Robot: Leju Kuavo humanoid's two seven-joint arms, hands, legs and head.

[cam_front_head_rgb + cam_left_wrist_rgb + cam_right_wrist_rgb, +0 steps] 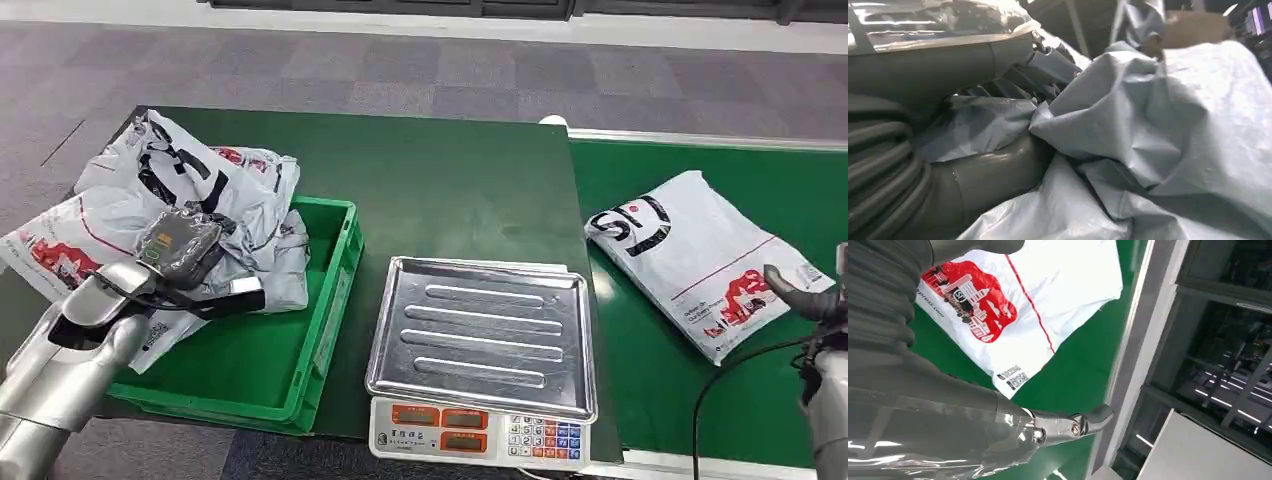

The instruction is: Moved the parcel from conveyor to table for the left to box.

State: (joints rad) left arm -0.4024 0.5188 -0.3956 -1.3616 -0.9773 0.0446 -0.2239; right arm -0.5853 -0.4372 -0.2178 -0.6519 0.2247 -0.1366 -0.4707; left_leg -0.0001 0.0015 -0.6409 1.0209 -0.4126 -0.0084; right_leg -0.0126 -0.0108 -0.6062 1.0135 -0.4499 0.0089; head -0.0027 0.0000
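Note:
A white parcel [690,250] with a black logo and red print lies flat on the green conveyor [640,390]. My right hand [808,300] hovers at its near right corner with fingers apart and nothing in them. The right wrist view has that parcel [1013,300] just beyond the spread fingers [1073,426]. My left hand [180,245] lies on a heap of grey-white parcels [235,190] in the green crate [335,290]. In the left wrist view, crumpled grey parcel film [1158,125] is caught between the thumb [993,172] and the fingers [1048,70].
A weighing scale [480,432] with a bare steel tray [480,330] stands at the front middle of the dark green table [450,190]. The conveyor's metal side rail [1128,355] runs beside the parcel. Some parcels overhang the crate's far left edge.

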